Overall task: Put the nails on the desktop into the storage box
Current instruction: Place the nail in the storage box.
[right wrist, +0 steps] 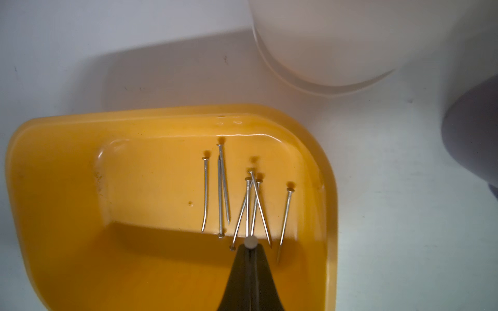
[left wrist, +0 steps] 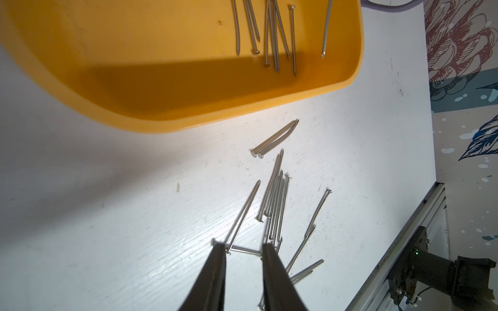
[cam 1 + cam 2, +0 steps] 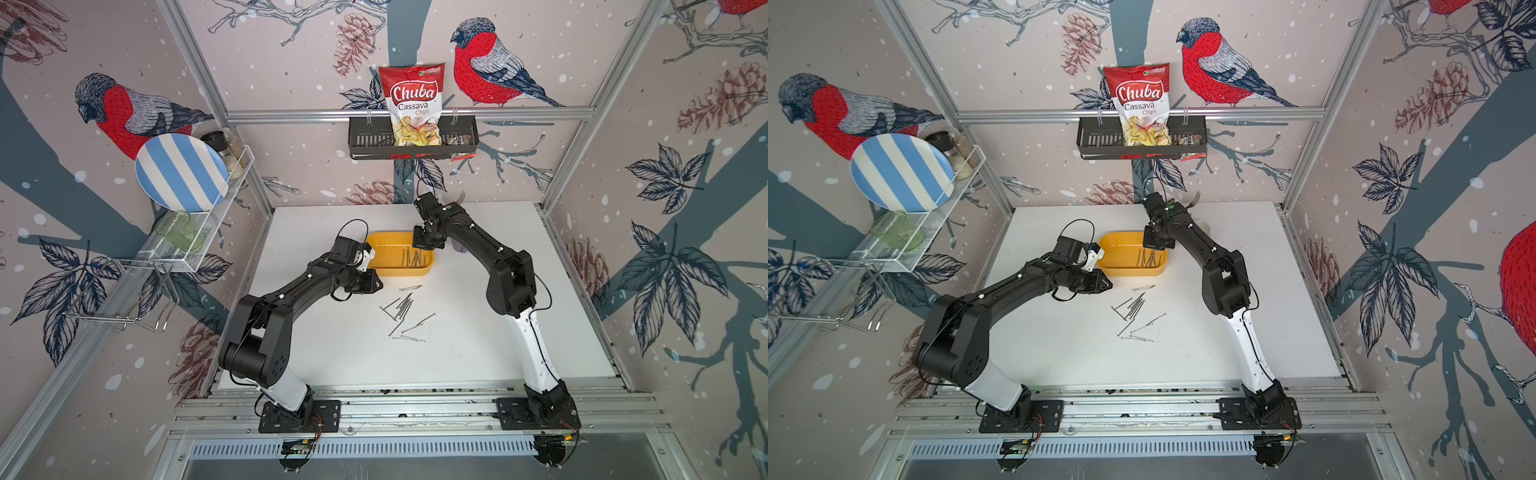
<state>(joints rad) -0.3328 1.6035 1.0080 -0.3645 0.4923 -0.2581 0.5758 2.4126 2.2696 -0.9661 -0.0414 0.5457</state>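
Nails (image 3: 401, 309) lie in a loose heap at the middle of the desktop (image 3: 332, 357). Most are bunched side by side, a few are strewn on the near side, and two lie together on the far side, close to the box (image 3: 384, 243). Several more lie inside the box at its right end. The box sits on the desktop just beyond the heap.

The left gripper (image 3: 378, 285) is by the box's near-left corner, to the far left of the heap. Its fingers (image 2: 269, 251) are spread a little and pinch nothing. In the left wrist view a nail on the desktop lies crosswise behind the gap.

The right gripper (image 3: 420, 246) hangs over the box's right end. Its fingers (image 1: 265, 269) are pressed together. A small pale disc (image 1: 250, 241) sits at their tips, and I cannot tell whether it is the head of a held nail.

A white round container (image 1: 323, 40) stands just past the box's far-right corner. On the far wall a black basket (image 3: 365, 139) holds a chips bag (image 3: 411, 99). A striped plate (image 3: 180, 172) leans in the rack on the left wall.
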